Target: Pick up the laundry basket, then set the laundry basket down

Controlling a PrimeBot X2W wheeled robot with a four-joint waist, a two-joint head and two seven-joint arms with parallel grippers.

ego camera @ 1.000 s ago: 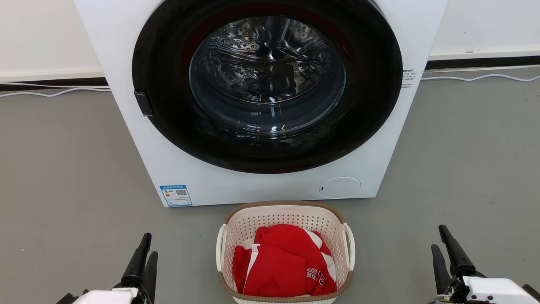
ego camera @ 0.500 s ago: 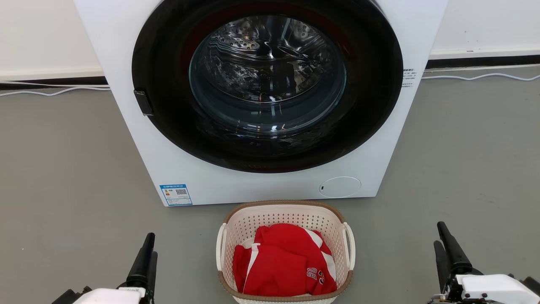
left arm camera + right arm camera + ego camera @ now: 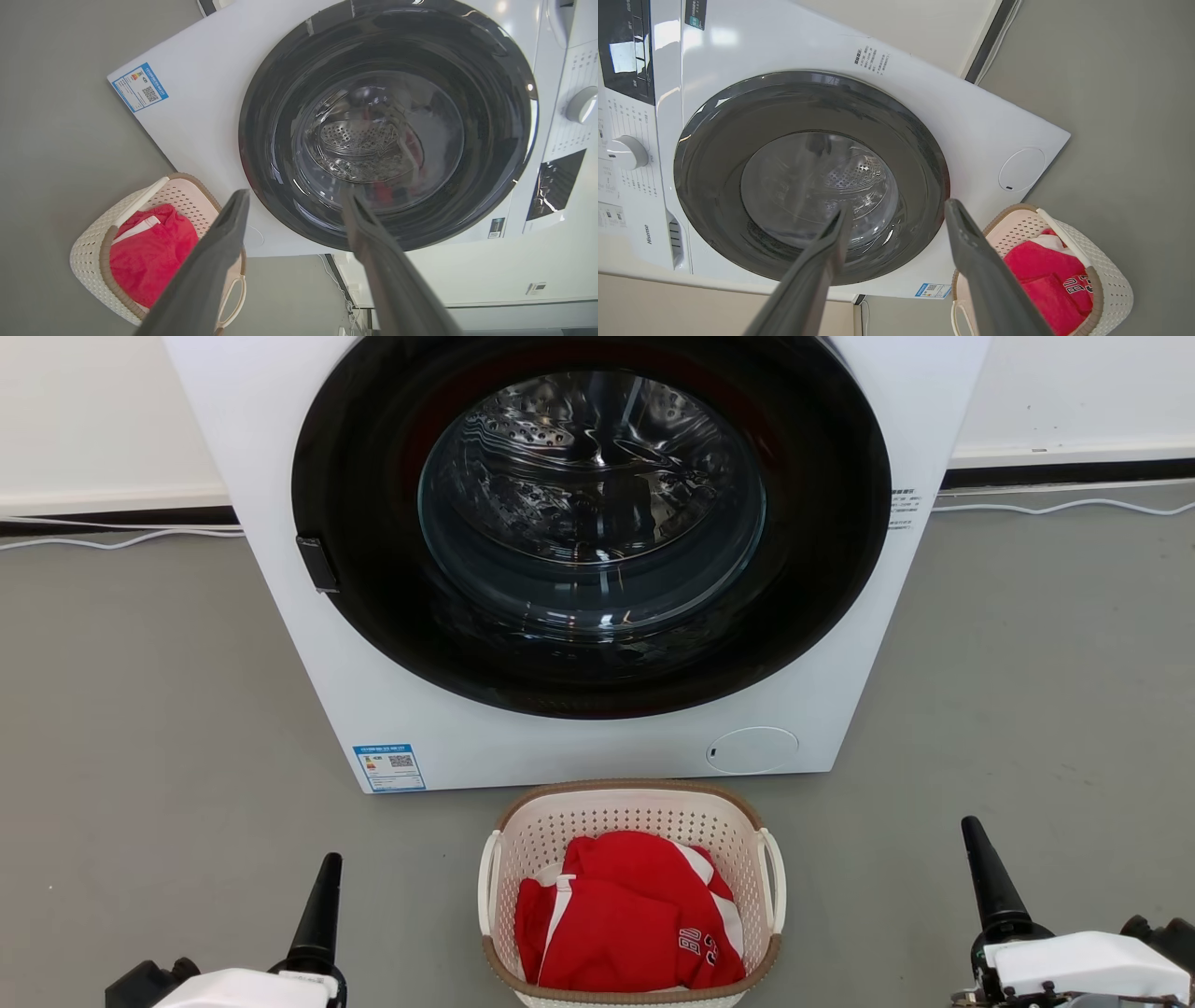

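Grey floor (image 3: 140, 728), white wall behind, white cable (image 3: 1064, 507) along its foot. One washer (image 3: 597, 747) with round dark door, blue label (image 3: 389, 767) at lower corner. One basket (image 3: 644, 817) on floor just before washer, two white handles, one red garment (image 3: 625, 915) inside. Two grippers: left gripper (image 3: 294, 196) and right gripper (image 3: 897, 209), either side of basket, well apart from it. Edge-on from head, gap unreadable; from wrists, fingers spread wide on both, holding nothing. From wrists also: dial (image 3: 581, 103) and control panel at washer's top.
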